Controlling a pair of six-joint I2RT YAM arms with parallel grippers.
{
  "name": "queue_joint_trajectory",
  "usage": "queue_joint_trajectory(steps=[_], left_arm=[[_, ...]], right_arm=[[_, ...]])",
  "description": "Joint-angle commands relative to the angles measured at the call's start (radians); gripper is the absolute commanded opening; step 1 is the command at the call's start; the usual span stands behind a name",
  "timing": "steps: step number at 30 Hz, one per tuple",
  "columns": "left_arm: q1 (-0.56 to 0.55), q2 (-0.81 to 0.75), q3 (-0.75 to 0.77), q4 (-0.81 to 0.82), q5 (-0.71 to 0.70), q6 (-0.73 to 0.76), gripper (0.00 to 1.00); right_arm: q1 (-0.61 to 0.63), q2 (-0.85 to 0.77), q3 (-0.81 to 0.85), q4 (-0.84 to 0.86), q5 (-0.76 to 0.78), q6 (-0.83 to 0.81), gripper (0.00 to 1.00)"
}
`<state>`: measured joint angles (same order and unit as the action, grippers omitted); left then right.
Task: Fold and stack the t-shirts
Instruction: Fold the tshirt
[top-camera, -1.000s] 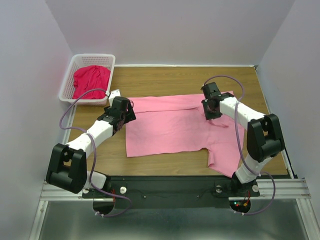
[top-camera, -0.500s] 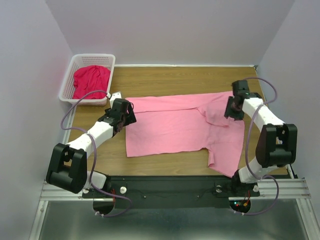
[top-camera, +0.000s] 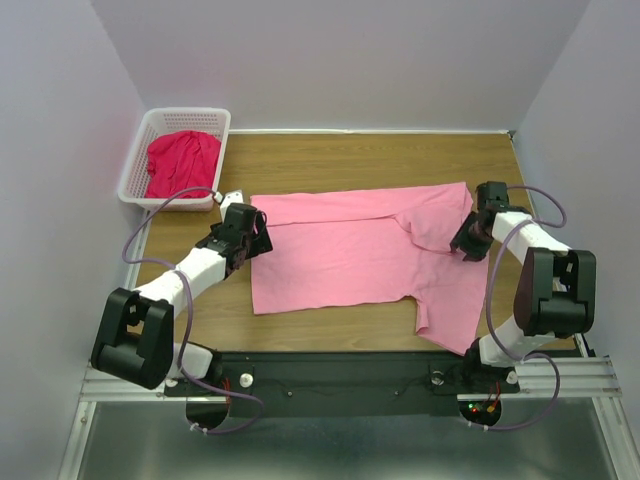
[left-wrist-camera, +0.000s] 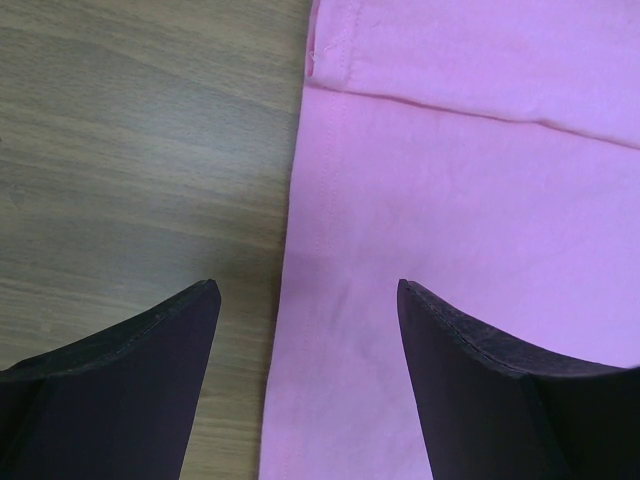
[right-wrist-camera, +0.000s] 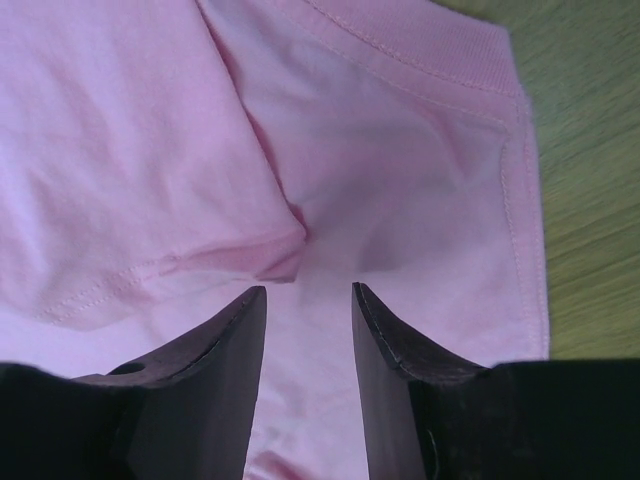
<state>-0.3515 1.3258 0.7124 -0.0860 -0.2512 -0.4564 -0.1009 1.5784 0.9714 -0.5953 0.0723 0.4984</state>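
Two t-shirts, pink t-shirt (top-camera: 350, 255) spread flat, red t-shirt (top-camera: 182, 160) in far-left basket (top-camera: 134, 170), left claw (top-camera: 260, 238) held open at pink's left edge, right claw (top-camera: 464, 246) held slightly open over right sleeve.

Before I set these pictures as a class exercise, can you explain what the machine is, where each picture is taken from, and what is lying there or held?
This robot has two arms bolted at the near edge of a wooden table, each ending in a two-finger gripper. The wide picture comes from a fixed camera above and behind the arms. The other two come from cameras on the wrists; the dark shapes at the bottom are the fingers. A pink t-shirt lies spread on the table; a red t-shirt sits crumpled in a white basket at the far left corner. The left gripper is open astride the pink shirt's edge, the right gripper open over a crease in it. Neither holds anything.
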Motion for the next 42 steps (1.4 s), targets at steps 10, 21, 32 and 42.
queue_joint_trajectory(steps=[10,21,32,42], left_arm=[[-0.001,-0.011,-0.022,0.054,0.012,0.015,0.83],[-0.001,0.003,-0.024,0.066,0.020,0.018,0.83],[-0.001,0.004,-0.030,0.071,0.023,0.019,0.83],[-0.001,0.012,-0.030,0.074,0.023,0.018,0.83]], right_arm=[[0.000,0.000,-0.016,0.120,0.006,0.091,0.46],[0.000,0.008,-0.054,0.137,0.040,0.080,0.27],[0.000,-0.063,-0.024,0.121,0.096,0.009,0.01],[0.000,-0.121,0.001,0.034,0.138,-0.047,0.01]])
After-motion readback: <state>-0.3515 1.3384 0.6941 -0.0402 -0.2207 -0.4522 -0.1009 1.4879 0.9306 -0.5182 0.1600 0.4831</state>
